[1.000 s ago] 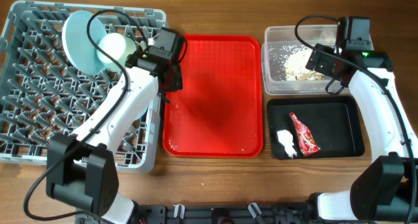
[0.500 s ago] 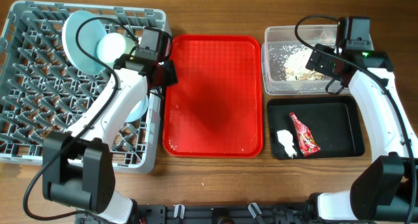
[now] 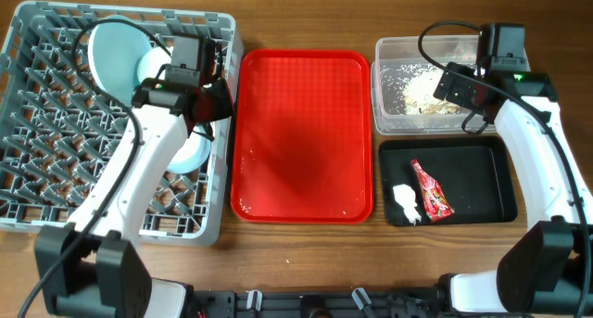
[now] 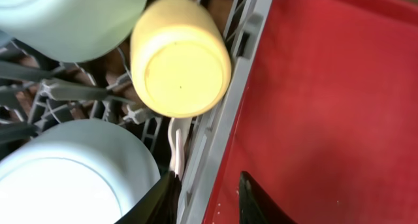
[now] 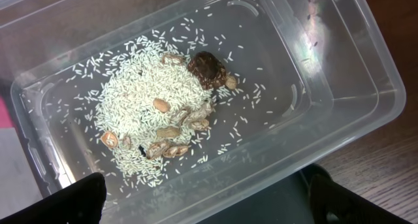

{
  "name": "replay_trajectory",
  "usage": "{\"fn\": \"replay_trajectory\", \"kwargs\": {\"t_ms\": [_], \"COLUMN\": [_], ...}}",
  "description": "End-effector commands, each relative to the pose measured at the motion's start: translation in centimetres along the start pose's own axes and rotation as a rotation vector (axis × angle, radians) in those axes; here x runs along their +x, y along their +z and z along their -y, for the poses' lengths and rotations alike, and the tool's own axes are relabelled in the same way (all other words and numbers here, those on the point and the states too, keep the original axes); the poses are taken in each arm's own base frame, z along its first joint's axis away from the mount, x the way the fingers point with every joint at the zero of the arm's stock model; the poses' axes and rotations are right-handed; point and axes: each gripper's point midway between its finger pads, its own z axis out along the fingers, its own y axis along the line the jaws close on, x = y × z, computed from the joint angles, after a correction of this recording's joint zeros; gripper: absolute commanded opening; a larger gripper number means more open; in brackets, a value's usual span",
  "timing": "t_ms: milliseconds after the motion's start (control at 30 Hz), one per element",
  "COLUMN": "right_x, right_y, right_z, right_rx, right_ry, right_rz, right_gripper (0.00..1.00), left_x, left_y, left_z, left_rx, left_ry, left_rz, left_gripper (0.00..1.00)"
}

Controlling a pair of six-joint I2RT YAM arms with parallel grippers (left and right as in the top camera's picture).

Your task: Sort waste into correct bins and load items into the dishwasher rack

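The left gripper (image 4: 208,185) hangs over the right-hand wall of the dishwasher rack (image 3: 37,216), its jaws partly apart and holding nothing; one finger is inside the rack and the other is over the red tray (image 3: 301,137). Just ahead of it, inside the rack, the yellow cup (image 4: 181,57) lies with its base facing up. The pale green-blue bowl (image 4: 72,18) is beside the cup, and the light blue bowl (image 4: 72,178) is nearer the gripper. A white plastic utensil handle (image 4: 176,142) stands between the pegs by the wall, fork or spoon I cannot tell. Over at the right, the right gripper (image 5: 199,204) is spread wide and empty above the clear tub (image 5: 353,87), where the rice scraps (image 5: 144,113) lie heaped with brown bits. In the black tray (image 3: 486,165) the red-and-white wrapper (image 3: 433,190) lies next to the crumpled tissue (image 3: 405,199).
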Motion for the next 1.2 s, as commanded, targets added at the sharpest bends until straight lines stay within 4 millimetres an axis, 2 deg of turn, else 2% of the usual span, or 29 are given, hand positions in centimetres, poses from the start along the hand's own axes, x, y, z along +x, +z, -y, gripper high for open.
{"fn": "replay_trajectory", "kwargs": {"t_ms": [0, 67, 167, 233, 400, 567, 600, 667, 733, 800, 867, 933, 1000, 1033, 1100, 1167], "right_x": [-0.3, -0.3, -0.3, -0.3, -0.3, -0.3, -0.3, -0.3, -0.3, -0.3, -0.3, -0.3, -0.3, -0.3, -0.3, -0.3], "right_y": [0.2, 0.2, 0.2, 0.2, 0.2, 0.2, 0.2, 0.2, 0.2, 0.2, 0.2, 0.2, 0.2, 0.2, 0.2, 0.2], "right_z": [0.3, 0.3, 0.3, 0.3, 0.3, 0.3, 0.3, 0.3, 0.3, 0.3, 0.3, 0.3, 0.3, 0.3, 0.3, 0.3], "right_rx": [0.017, 0.017, 0.017, 0.017, 0.017, 0.017, 0.017, 0.017, 0.017, 0.017, 0.017, 0.017, 0.017, 0.017, 0.017, 0.017], "right_ry": [0.015, 0.014, 0.015, 0.015, 0.015, 0.014, 0.015, 0.014, 0.014, 0.015, 0.014, 0.014, 0.015, 0.015, 0.015, 0.015], "right_rz": [0.005, 0.005, 0.005, 0.005, 0.005, 0.005, 0.005, 0.005, 0.005, 0.005, 0.005, 0.005, 0.005, 0.005, 0.005, 0.005], "right_gripper": [1.0, 1.0, 1.0, 1.0, 1.0, 1.0, 1.0, 1.0, 1.0, 1.0, 1.0, 1.0, 1.0, 1.0, 1.0, 1.0], "left_x": [1.3, 2.4, 3.0, 2.6, 0.6, 0.4, 0.4, 0.4, -0.2, -1.8, -3.8, -5.9, -7.8, -8.7, -9.4, -9.3], "left_y": [2.9, 4.0, 4.7, 4.9, 5.2, 5.2, 5.2, 5.2, 4.5, 2.4, -0.8, -4.9, -9.1, -11.1, -13.6, -14.3], "left_z": [-0.6, -0.5, -0.7, -0.6, 0.4, 0.4, 0.4, 0.4, 0.6, 0.6, 1.1, 1.7, 2.1, 2.3, 2.4, 2.3], "left_rx": [-0.047, -0.046, -0.058, -0.055, -0.018, -0.014, -0.016, -0.016, -0.009, -0.012, 0.02, 0.067, 0.125, 0.154, 0.186, 0.191], "left_ry": [0.018, 0.021, 0.023, 0.022, 0.01, 0.011, 0.011, 0.014, 0.012, 0.008, 0.0, -0.012, -0.026, -0.034, -0.042, -0.043], "left_rz": [-0.086, -0.143, -0.169, -0.152, -0.07, -0.062, -0.064, -0.064, -0.043, 0.017, 0.099, 0.206, 0.336, 0.405, 0.476, 0.487], "left_gripper": [0.29, 0.26, 0.26, 0.19, 0.18, 0.23, 0.26, 0.42, 0.48, 0.52, 0.57, 0.73, 0.96, 1.0, 1.0, 1.0]}}
